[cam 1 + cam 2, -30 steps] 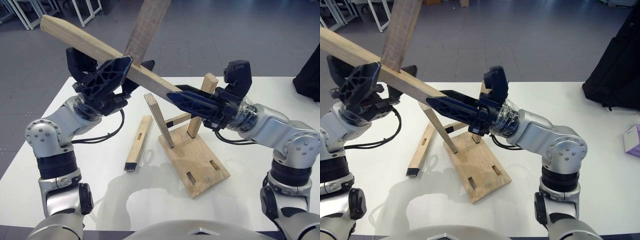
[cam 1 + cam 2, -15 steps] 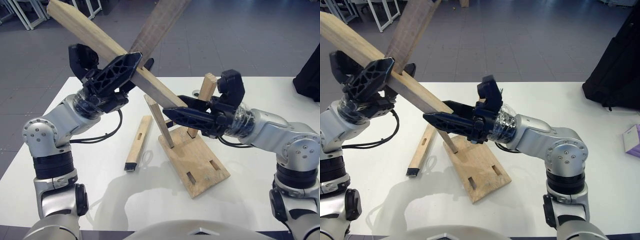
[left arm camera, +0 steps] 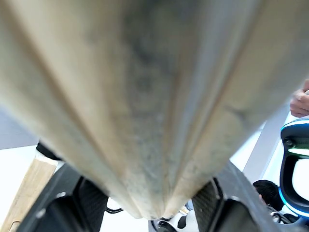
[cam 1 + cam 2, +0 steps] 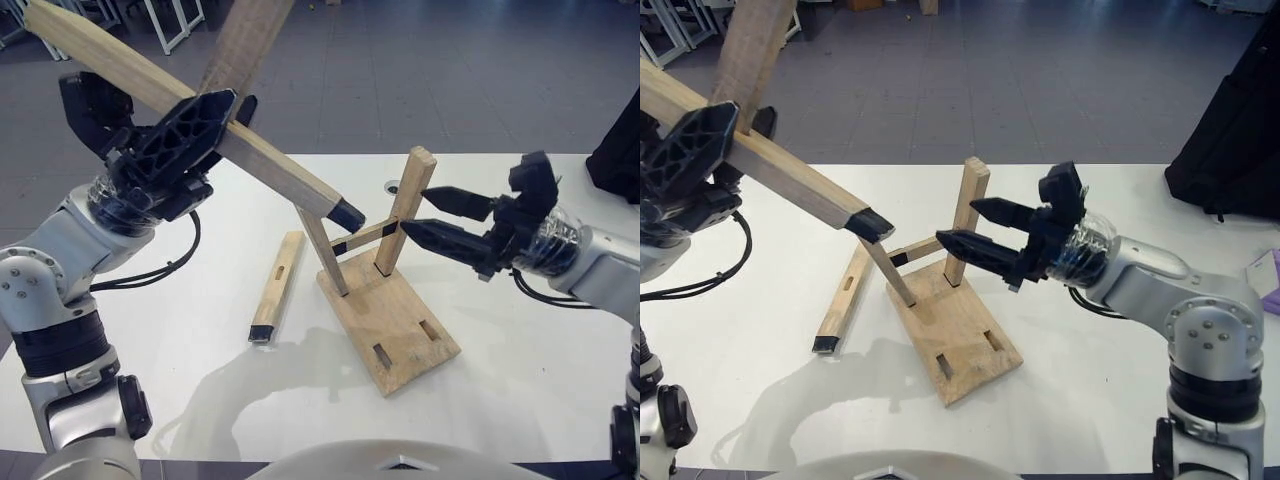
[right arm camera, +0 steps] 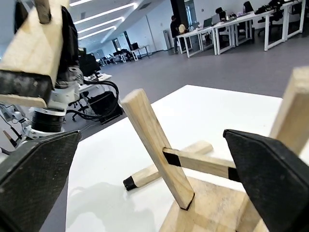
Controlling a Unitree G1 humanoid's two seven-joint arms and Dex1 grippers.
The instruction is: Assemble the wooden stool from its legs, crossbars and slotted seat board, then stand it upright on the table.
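Observation:
My left gripper (image 4: pixel 175 140) is shut on a long wooden leg (image 4: pixel 270 165) held high over the table's left side. Its black tip (image 4: pixel 347 215) points down toward the seat board, and a second wooden piece (image 4: pixel 245 40) crosses it and rises upward. The slotted seat board (image 4: pixel 400 320) lies flat with two legs (image 4: pixel 405 210) standing in it, joined by a crossbar (image 4: pixel 362 237). My right gripper (image 4: pixel 415 210) is open, its fingertips level with the crossbar, right beside the taller upright leg. A loose leg (image 4: pixel 277 285) lies on the table to the left of the board.
The white table (image 4: pixel 560 400) has bare room at front and right. A small hole (image 4: pixel 391 187) sits behind the board. A black bag (image 4: pixel 1230 130) stands off the table's far right, and a purple box (image 4: pixel 1265 280) lies at the right edge.
My right gripper has let go of the held leg's lower end and drawn back to the right, fingers open. My left arm has swung the leg to the left.

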